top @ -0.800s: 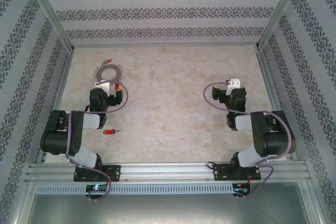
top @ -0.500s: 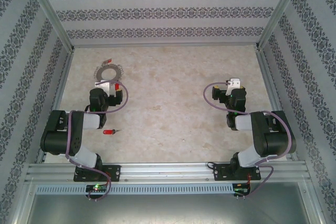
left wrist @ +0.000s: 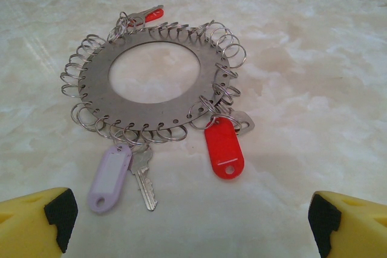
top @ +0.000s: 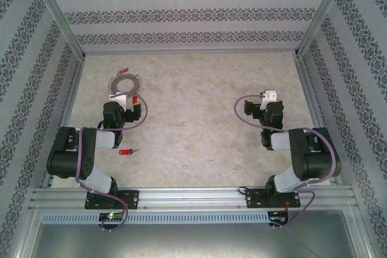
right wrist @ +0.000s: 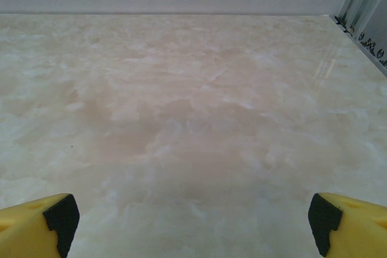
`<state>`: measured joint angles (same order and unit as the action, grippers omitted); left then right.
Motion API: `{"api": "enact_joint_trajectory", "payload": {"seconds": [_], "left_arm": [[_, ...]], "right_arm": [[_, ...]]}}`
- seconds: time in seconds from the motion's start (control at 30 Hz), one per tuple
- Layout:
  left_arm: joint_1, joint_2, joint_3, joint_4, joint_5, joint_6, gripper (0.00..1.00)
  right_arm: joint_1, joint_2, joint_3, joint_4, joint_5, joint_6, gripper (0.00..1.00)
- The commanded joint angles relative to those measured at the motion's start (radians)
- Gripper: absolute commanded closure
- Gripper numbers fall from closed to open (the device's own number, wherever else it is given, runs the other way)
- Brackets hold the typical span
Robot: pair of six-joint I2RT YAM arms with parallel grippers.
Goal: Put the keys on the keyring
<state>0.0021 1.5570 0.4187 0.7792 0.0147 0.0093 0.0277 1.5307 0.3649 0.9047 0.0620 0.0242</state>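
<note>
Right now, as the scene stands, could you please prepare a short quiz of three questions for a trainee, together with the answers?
1. Multiple choice: in the left wrist view, two tags hang from the near edge of the keyring. One is the red tag. What colour is the other?
A. lilac
B. green
C. black

2. True or false: the left gripper is open and touches nothing, with the keyring lying ahead of it.

3. Fill in: in the top view, the loose red key lies on the ___, apart from the keyring.

Key
1. A, the lilac tag
2. True
3. table
</note>
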Motion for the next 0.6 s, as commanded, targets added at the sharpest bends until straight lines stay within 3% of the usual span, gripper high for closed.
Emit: {"api": "enact_joint_trajectory", "payload": {"seconds": [0.0,0.1,0.2,0.3,0.37,0.5,0.57], "left_arm": [[0.003,0.005,0.0,0.043,-0.004,-0.02,0.01],[-0.006,-0.043,0.013,-0.01,-0.016,-0.007,0.01],[-0.103,-0.229,0.097,-0.296,-0.162,0.017,0.01],[-0.12,-0.383,0.174,-0.48,-0.128,-0.112,0.01],[-0.119,-0.422,0.284,-0.655,-0.171,-0.212,0.01],[-0.117,-0.292,0.62,-1.107,-0.427,-0.375,0.01],[-0.102,-0.185,0.762,-1.248,-0.452,-0.418,0.01]], "right_arm": [[-0.011,-0.017,0.014,0.006,-0.012,0.014,0.02],[-0.017,-0.022,0.006,0.02,-0.067,0.005,0.02],[-0.016,-0.108,-0.04,0.028,-0.143,-0.02,0.02],[-0.014,-0.298,-0.026,-0.217,-0.095,0.016,0.02],[0.002,-0.389,0.035,-0.359,-0.035,0.037,0.02],[0.044,-0.44,0.223,-0.697,0.088,-0.006,0.02],[0.046,-0.424,0.313,-0.811,0.125,-0.036,0.02]]}}
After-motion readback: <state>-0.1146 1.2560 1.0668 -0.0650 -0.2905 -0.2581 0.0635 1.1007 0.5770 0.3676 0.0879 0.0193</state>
